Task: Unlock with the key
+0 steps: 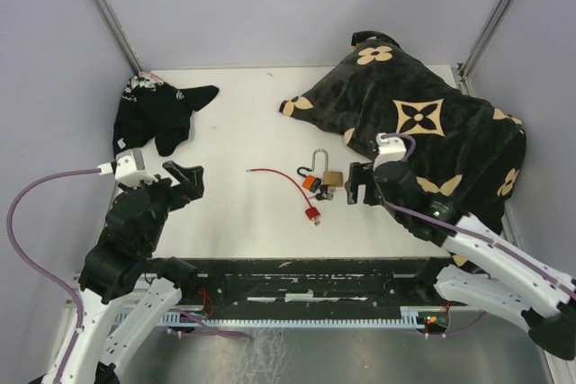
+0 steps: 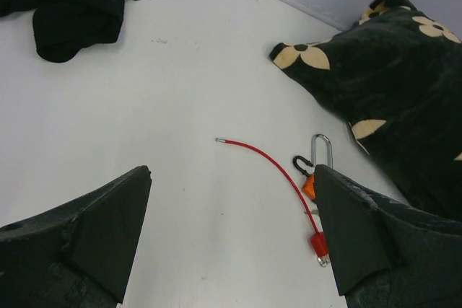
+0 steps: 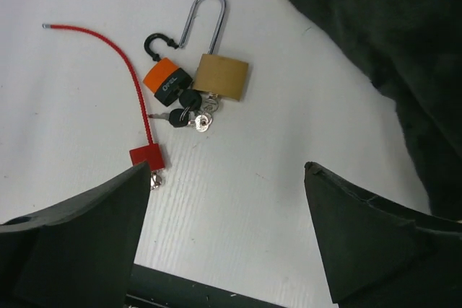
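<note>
The brass padlock with the silver shackle [image 3: 223,77] is lying near the middle of the white table [image 1: 243,132], a little toward its right edge. The black-headed keys [image 3: 189,110] are touching its lower side, and a small orange padlock [image 3: 164,81] is lying just beside it. The right fingers [image 3: 79,236] are moving fast above and to the right of this bunch, spread wide and empty. The left fingers [image 2: 86,236], also spread and empty, are waiting nearer the left edge. The keys are lying flat and crowded, so a closing grip is probably risking the orange lock or the thin red cable [image 3: 133,84] instead. Nothing is holding the brass body, so it is likely to slide or turn with the key.
</note>
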Motion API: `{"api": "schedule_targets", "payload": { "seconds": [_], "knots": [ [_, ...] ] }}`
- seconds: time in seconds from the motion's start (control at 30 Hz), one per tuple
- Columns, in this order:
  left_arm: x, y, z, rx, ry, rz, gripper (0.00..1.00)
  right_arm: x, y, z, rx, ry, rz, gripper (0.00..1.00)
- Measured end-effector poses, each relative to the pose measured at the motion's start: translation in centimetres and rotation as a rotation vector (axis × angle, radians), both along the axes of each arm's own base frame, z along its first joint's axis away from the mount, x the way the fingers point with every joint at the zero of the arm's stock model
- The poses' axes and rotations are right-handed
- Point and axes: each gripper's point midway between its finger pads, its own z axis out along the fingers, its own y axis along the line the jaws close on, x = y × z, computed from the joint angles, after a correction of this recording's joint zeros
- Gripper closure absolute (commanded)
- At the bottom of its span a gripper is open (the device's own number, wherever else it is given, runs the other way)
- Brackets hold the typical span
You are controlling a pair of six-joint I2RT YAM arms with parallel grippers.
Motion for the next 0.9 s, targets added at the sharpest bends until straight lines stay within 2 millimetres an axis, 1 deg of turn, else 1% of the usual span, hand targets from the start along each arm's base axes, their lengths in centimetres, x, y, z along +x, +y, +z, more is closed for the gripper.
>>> {"api": "schedule_targets", "payload": {
  "seconds": [0.13, 0.17, 0.2, 0.23, 0.33, 0.4, 0.47, 0.57, 0.7, 0.77, 0.9],
  "knots": [
    [-0.8, -1.3, 0.1, -0.024, -0.004, -0.085, 0.01, -1.4, -3.8, 4.1, -0.008, -0.124, -0.036, 0.01],
    [-1.0, -1.5, 0.2, -0.029, -0.008, -0.100, 0.01, -1.7, -4.4, 4.9, -0.007, -0.147, -0.041, 0.01],
    [-1.2, -1.6, 0.3, -0.035, -0.015, -0.112, 0.01, -2.1, -5.4, 6.2, 0.000, -0.185, -0.050, 0.01],
    [-1.5, -1.7, 0.5, -0.042, -0.027, -0.122, 0.01, -2.5, -6.3, 7.5, 0.008, -0.223, -0.059, 0.01],
    [-2.2, -1.4, 1.2, -0.060, -0.072, -0.127, 0.01, -3.7, -8.7, 10.4, 0.032, -0.313, -0.088, 0.01],
    [-2.7, -1.1, 1.6, -0.076, -0.111, -0.125, 0.01, -4.2, -9.9, 11.3, 0.039, -0.353, -0.106, 0.01],
    [-3.2, -0.8, 1.5, -0.086, -0.141, -0.118, 0.01, -4.6, -10.8, 11.5, 0.028, -0.371, -0.120, 0.01],
    [-3.4, -0.4, 1.1, -0.095, -0.168, -0.107, 0.01, -4.8, -11.5, 11.0, 0.010, -0.378, -0.131, 0.01],
    [-3.1, 0.0, -0.5, -0.090, -0.167, -0.076, 0.01, -4.9, -11.8, 10.1, -0.008, -0.375, -0.134, 0.01],
    [-3.0, 0.2, -1.0, -0.084, -0.158, -0.065, 0.01, -4.9, -11.8, 9.7, -0.015, -0.371, -0.133, 0.01],
    [-2.9, 0.4, -0.9, -0.085, -0.164, -0.053, 0.01, -4.8, -11.8, 9.5, -0.025, -0.368, -0.130, 0.01]
  ]
}}
